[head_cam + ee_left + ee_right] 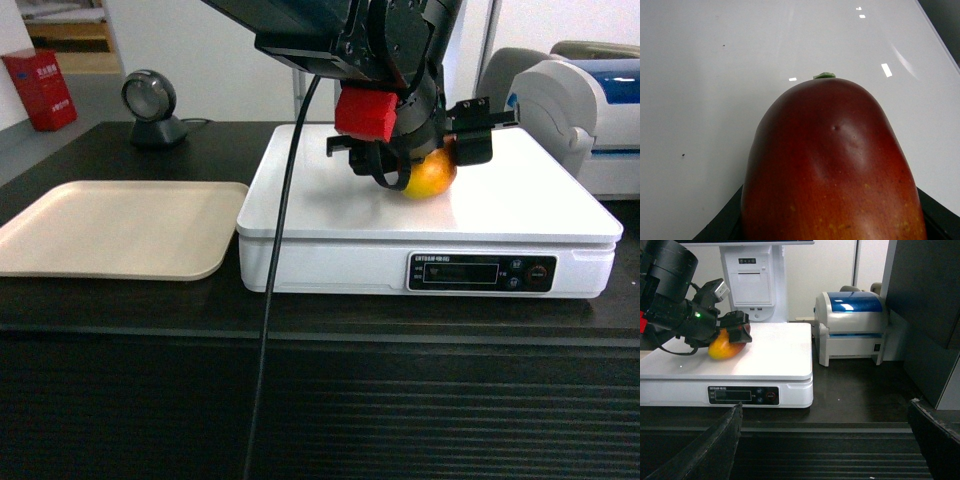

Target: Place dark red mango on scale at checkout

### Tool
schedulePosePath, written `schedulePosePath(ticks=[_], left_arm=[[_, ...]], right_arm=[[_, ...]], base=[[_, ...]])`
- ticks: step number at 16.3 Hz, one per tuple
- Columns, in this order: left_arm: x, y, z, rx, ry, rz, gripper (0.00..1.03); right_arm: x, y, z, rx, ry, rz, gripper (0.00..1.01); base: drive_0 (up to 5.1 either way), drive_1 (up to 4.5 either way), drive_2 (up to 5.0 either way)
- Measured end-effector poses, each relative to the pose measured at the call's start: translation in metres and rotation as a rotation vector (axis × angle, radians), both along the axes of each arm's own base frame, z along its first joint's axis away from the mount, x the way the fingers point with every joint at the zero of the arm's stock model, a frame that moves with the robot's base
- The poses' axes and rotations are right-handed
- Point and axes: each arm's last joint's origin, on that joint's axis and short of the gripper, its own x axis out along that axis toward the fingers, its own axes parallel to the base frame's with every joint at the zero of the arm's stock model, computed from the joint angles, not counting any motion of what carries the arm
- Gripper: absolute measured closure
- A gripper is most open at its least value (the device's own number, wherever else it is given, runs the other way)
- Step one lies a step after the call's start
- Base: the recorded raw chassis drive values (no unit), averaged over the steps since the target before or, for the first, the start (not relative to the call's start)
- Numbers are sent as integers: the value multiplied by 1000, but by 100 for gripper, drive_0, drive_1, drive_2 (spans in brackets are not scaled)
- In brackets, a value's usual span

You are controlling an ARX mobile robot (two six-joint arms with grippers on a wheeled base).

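The left pincer [432, 160] is opening around the mango [430, 176], which rests on the scale [330, 200] toward its far middle. Released carelessly, the rounded fruit may roll rightward off the platform onto the bench [120, 300]. The right pincer [825, 440] hangs wide open, empty.
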Motion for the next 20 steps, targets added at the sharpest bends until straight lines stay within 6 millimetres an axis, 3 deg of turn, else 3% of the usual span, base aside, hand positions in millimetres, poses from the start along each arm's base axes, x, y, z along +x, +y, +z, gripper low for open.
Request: schedulePosePath(ticks=[1, 5, 17, 20], left_arm=[[0, 0, -1, 0, 3, 4, 41], [-1, -3, 0, -5, -6, 3, 3], [-11, -4, 10, 49, -58, -25, 5], [-19, 2, 31, 88, -146, -12, 5]], right_arm=[[0, 0, 0, 0, 0, 0, 3], [0, 0, 0, 0, 0, 0, 3], [0, 0, 0, 0, 0, 0, 3], [0, 0, 0, 0, 0, 0, 3]], base=[[0, 0, 0], [0, 0, 0], [0, 0, 0], [0, 0, 0]])
